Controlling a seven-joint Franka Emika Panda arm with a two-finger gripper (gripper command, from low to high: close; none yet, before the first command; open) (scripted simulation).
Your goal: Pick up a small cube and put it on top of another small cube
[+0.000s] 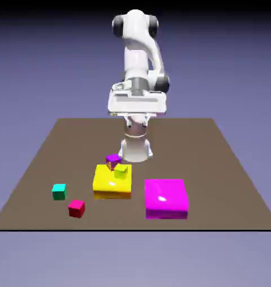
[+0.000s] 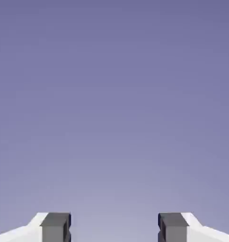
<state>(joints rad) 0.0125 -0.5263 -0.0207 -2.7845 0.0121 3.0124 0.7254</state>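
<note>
Take the yellow slab (image 1: 111,182) as the landmark. Nearest the camera, in front of the slab and toward the exterior view's left, sits the red cube (image 1: 76,208) on the bare table (image 1: 227,185); just behind it, further to that left, the teal cube (image 1: 59,191). Both stand free, well apart from each other and from the slab, so either would make an easy first pick. To the exterior view's right of the slab lies the large magenta slab (image 1: 166,197), too big to count as a small cube. On the yellow slab's far edge rests a small lime cube (image 1: 121,171), and touching or just behind it a small purple cube (image 1: 113,160); whether the purple one sits on the slab or on the table behind it I cannot tell.

Farthest back, the gripper (image 2: 114,227) is held high above the table and sees only backdrop; its fingers (image 2: 55,227) stand wide apart with nothing between them.

My judgement is that the step in hand is the approach. It would go best by tipping the hand downward, centring it over one free cube, squaring the fingers to two flat faces, then descending straight so that neither finger nudges a neighbour
</note>
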